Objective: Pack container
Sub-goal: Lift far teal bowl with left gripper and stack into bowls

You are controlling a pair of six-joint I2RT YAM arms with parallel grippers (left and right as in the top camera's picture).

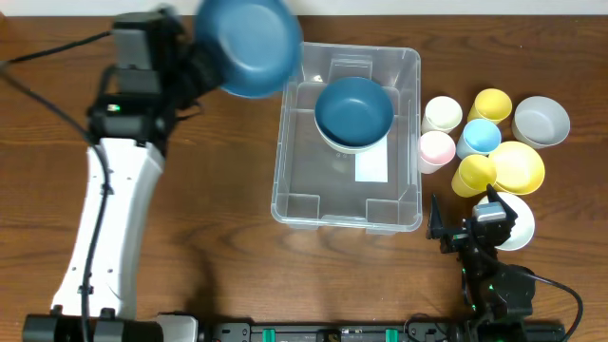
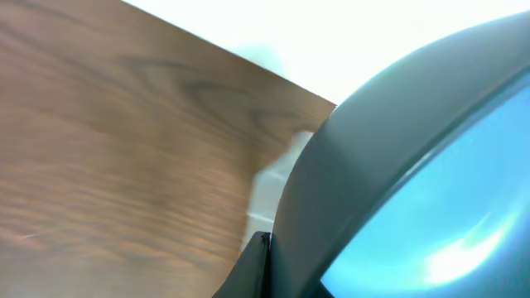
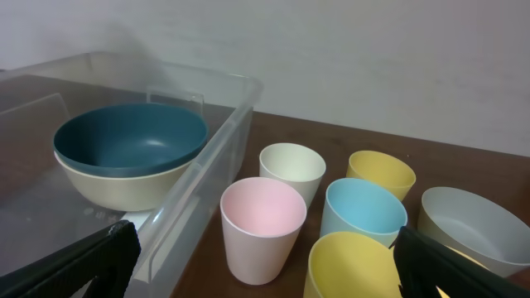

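Observation:
The clear container (image 1: 408, 114) stands at the table's middle. Inside it a dark blue bowl (image 1: 353, 109) is nested in a cream bowl (image 1: 334, 142); both show in the right wrist view (image 3: 128, 136). My left gripper (image 1: 204, 66) is shut on the rim of a second dark blue bowl (image 1: 249, 43), held tilted above the table just left of the container's far left corner. That bowl fills most of the right half of the left wrist view (image 2: 414, 182). My right gripper (image 1: 467, 226) is open and empty, near the front right, in front of the cups.
Right of the container stand cream (image 1: 442, 113), pink (image 1: 436, 149), light blue (image 1: 480, 137) and two yellow cups (image 1: 491, 104) (image 1: 472, 175), a yellow bowl (image 1: 521, 166), a grey bowl (image 1: 541, 122) and a white bowl (image 1: 519, 224).

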